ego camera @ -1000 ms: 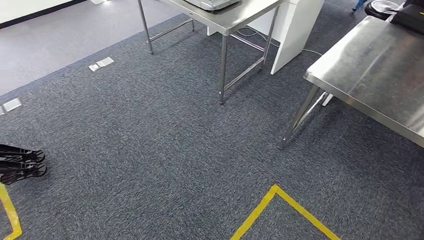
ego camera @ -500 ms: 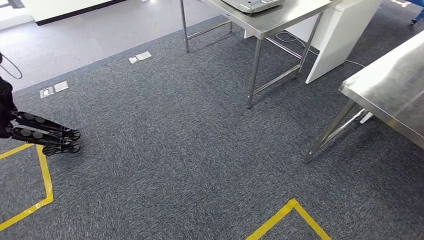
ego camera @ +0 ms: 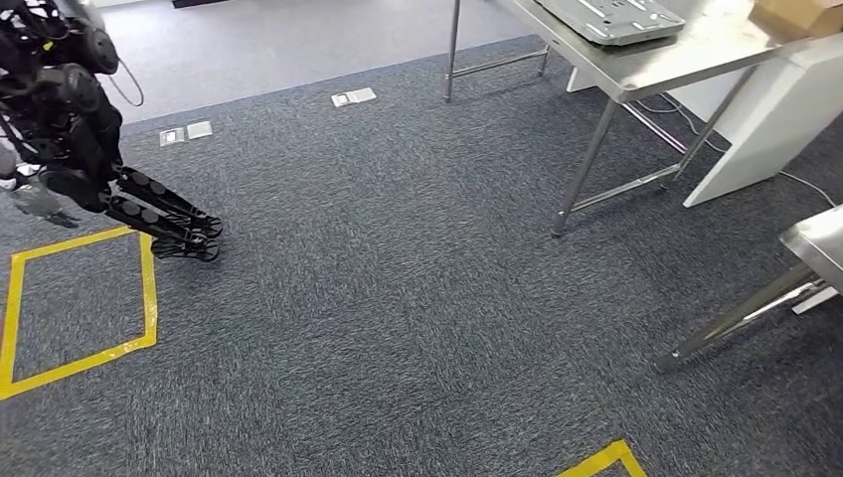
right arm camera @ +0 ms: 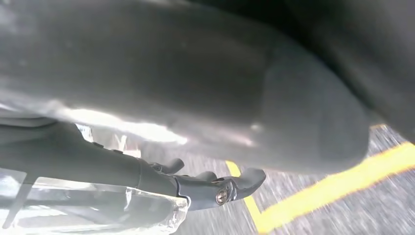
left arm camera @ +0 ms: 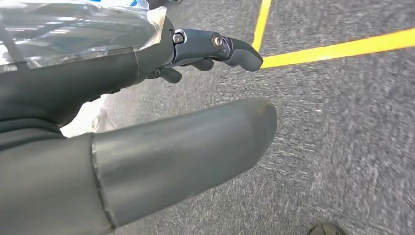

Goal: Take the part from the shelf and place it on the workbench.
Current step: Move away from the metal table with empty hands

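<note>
Had turned leftward since a second before, carrying the whole floor scene toward the right of the head view and bringing another black robot in from the left edge to well inside the picture. The other robot stood there on the dark blue-grey carpet, just beside a corner of the yellow tape square, with long dark legs close together. Showed, from the left wrist, the left hand's fingers extended and the thick grey thumb held apart from them, with bare carpet between. Lay along the far side of the fingers a sheet of crinkled clear plastic; could not tell whether held or merely resting against the hand, nor whether it wrapped the part. Could not pick the part out with any certainty. Showed much the same from the right wrist: the right hand with dark fingers reaching out over yellow tape, thumb apart from them, and clear plastic touching the fingers on the side away from the thumb; could not tell there either whether gripped. Stood at the upper right of the head view a stainless-steel workbench on thin legs, bearing a flat grey metal tray-like device and a brown cardboard box. Leaned beside it a white panel, and showed at the right edge the corner of a second steel table.
</note>
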